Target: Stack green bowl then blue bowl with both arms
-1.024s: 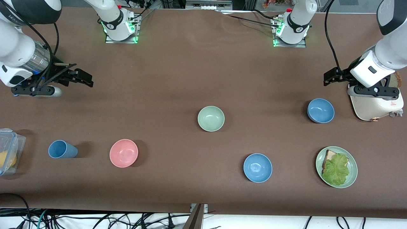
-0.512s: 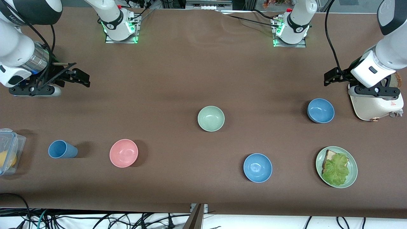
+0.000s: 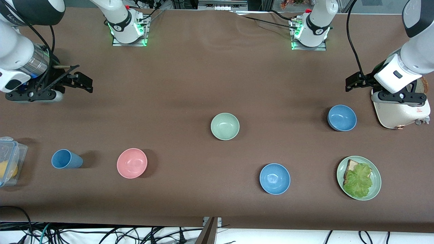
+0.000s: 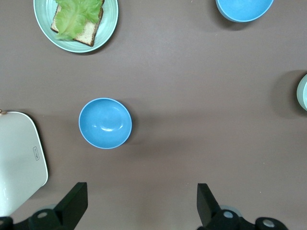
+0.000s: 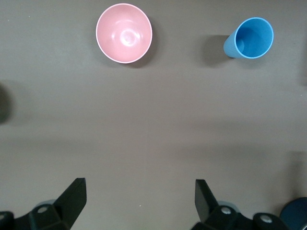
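The pale green bowl [image 3: 225, 126] stands upright at the middle of the table; its rim also shows at the edge of the left wrist view [image 4: 303, 91]. The muted blue bowl [image 3: 341, 117] [image 4: 105, 123] sits toward the left arm's end, beside a white toaster [image 3: 400, 112]. My left gripper [image 3: 354, 82] [image 4: 142, 201] hangs open and empty over bare cloth next to the toaster, apart from the blue bowl. My right gripper [image 3: 81, 81] [image 5: 139, 199] is open and empty over bare table at the right arm's end, well away from both bowls.
A brighter blue bowl [image 3: 274, 178] and a green plate [image 3: 376, 189] with bread and lettuce lie nearer the front camera. A pink bowl [image 3: 132, 163], a blue cup [image 3: 66, 159] and a clear plastic box [image 3: 8, 161] sit toward the right arm's end.
My right hand has drifted a little toward the right arm's end of the table. The left arm and all the bowls have stayed put.
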Tool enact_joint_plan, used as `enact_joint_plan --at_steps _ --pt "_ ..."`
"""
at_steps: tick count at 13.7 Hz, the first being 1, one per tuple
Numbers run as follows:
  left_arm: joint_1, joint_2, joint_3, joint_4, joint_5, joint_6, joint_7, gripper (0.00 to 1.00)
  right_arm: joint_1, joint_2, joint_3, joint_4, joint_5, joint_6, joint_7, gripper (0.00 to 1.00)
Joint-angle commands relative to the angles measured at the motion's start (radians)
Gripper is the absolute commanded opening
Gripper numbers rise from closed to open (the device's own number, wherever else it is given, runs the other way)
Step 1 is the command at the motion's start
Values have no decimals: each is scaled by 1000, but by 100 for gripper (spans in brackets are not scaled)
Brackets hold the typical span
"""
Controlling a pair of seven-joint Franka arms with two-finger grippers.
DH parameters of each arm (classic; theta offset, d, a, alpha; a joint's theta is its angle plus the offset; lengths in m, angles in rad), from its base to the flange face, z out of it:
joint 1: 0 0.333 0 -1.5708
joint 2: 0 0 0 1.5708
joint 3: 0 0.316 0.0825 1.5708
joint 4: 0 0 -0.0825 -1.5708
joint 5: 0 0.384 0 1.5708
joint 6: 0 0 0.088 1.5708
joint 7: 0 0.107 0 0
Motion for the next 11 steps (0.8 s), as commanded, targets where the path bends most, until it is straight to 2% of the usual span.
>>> enact_joint_plan --at_steps 1,11 --pt "1 13 0 32 -14 -23 0 100 -2 -11 -2 13 -27 -12 -22 100" --pt "3 15 0 32 -15 -23 -2 100 1 6 1 71 -25 -22 -6 100"
